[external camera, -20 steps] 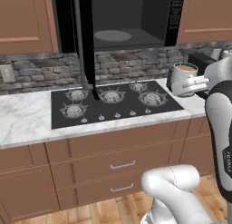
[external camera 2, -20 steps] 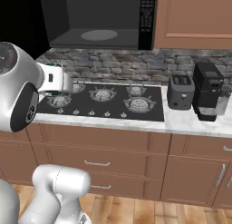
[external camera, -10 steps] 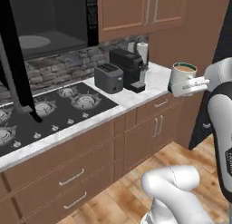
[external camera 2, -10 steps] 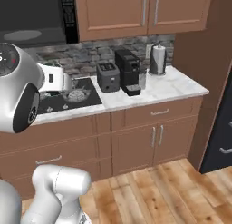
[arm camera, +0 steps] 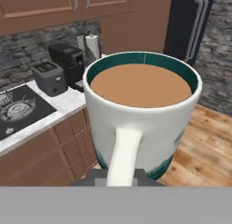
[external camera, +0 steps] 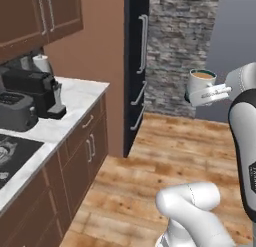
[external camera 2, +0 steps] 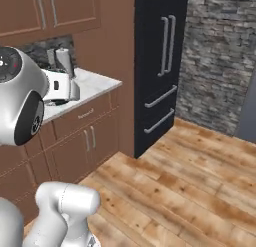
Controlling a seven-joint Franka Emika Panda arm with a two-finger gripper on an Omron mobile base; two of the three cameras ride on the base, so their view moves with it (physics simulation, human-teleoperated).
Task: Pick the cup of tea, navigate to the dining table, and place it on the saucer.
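Carrying the cup of tea (external camera: 201,85) upright with the fingers closed on it, you've finished the pick; reaching the dining table and saucer is left.

White arm raised at mid-height, tool (external camera: 200,97) level, fingers clamped on the cup of tea (external camera: 201,84), held upright

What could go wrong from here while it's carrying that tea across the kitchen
1. The cup of tea is filled almost to its teal rim, so a sharp turn or stop of the base could slosh liquid out.
2. The hand holds the cup out in mid-air over the wood floor; if the grip slips, it would probably fall and spill.
3. The black fridge and counter stand close by, so a wide swing might clip them.
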